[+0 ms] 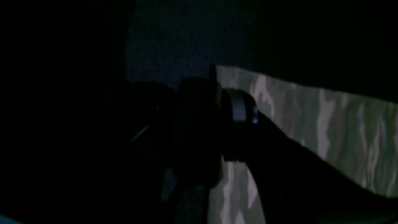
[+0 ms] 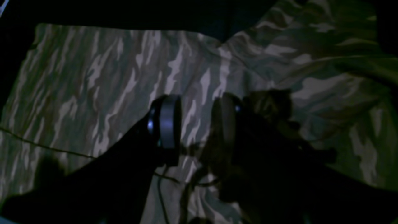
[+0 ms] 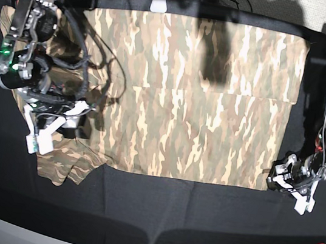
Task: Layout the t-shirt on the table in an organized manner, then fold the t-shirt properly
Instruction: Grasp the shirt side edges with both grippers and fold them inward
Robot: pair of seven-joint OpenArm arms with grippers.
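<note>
In the left wrist view, the left gripper [image 1: 230, 137] hung at a straight edge of the t-shirt [image 1: 342, 124], dark counter [image 1: 186, 37] beyond it. Only one pad showed clearly, so I could not tell how its jaws stood.

In the right wrist view, the right gripper [image 2: 196, 124] hung high over the shirt [image 2: 93, 77], its jaws parted with cloth showing between them and nothing pinched. Bunched folds lay just beside it.

In the base view, the shirt [image 3: 202, 103] lay spread across the far half of the counter [image 3: 154, 219], body mostly flat, with a crease across its middle. The sleeve by the right gripper [image 3: 52, 127] looked rumpled. The left gripper [image 3: 292, 178] sat at the shirt's near corner on the opposite side.

Smoothing that sleeve flat seemed the sensible first move, pinching only one layer. The near half of the counter offered open room; cables and the far edge crowded the other side.
</note>
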